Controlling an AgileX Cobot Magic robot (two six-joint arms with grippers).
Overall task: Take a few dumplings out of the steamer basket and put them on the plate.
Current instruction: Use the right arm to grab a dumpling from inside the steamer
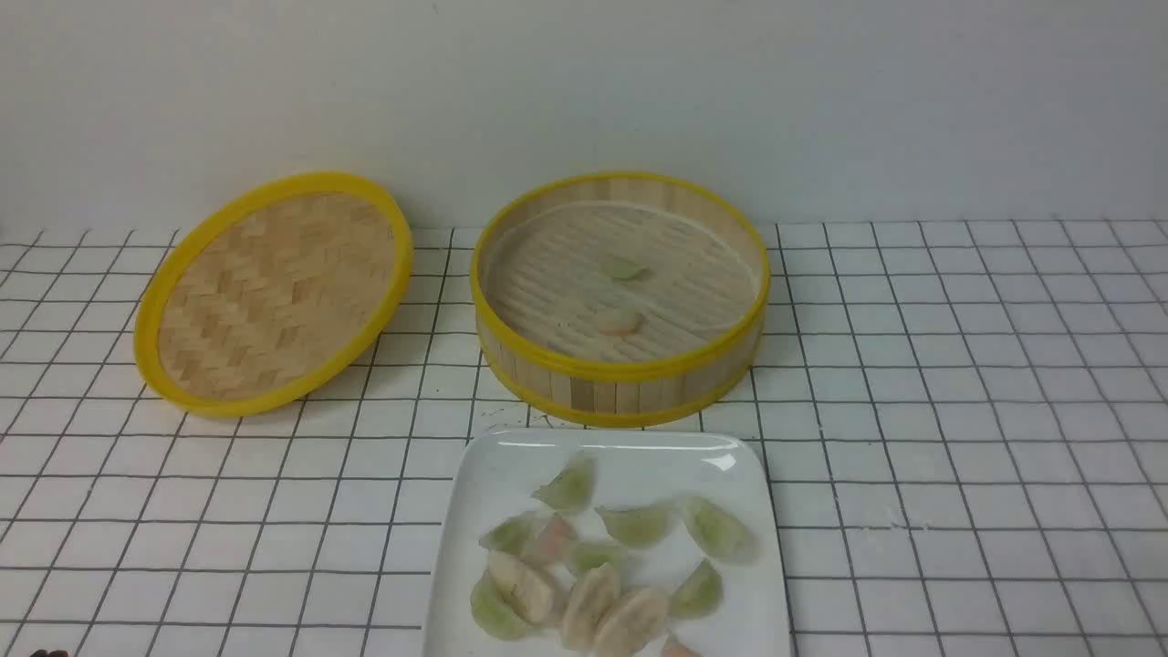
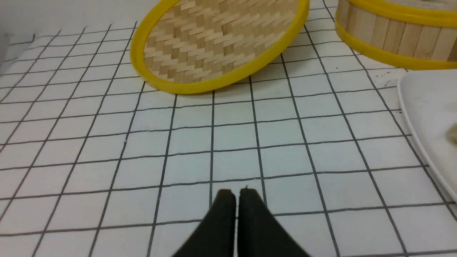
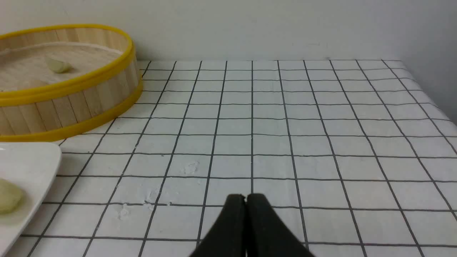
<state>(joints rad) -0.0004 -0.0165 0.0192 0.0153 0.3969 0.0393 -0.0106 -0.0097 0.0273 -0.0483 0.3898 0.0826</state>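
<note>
The round bamboo steamer basket [image 1: 620,370] stands mid-table, and on its slatted floor lie two small dumplings, a pale green one [image 1: 624,269] and a pale pink-orange one [image 1: 620,320]. Just in front of it the white plate [image 1: 511,461] holds several dumplings, green, pink and beige. In the left wrist view my left gripper [image 2: 236,194] is shut and empty, low over the cloth, with the plate [image 2: 425,107] off to one side. The right gripper [image 3: 245,198] is likewise shut on nothing, away from the basket [image 3: 75,103] and the plate's corner [image 3: 32,157].
The shallow woven bamboo lid [image 1: 274,292] with its yellow rim leans tilted on the cloth left of the basket. A white cloth with a black grid covers the table. A pale wall rises behind.
</note>
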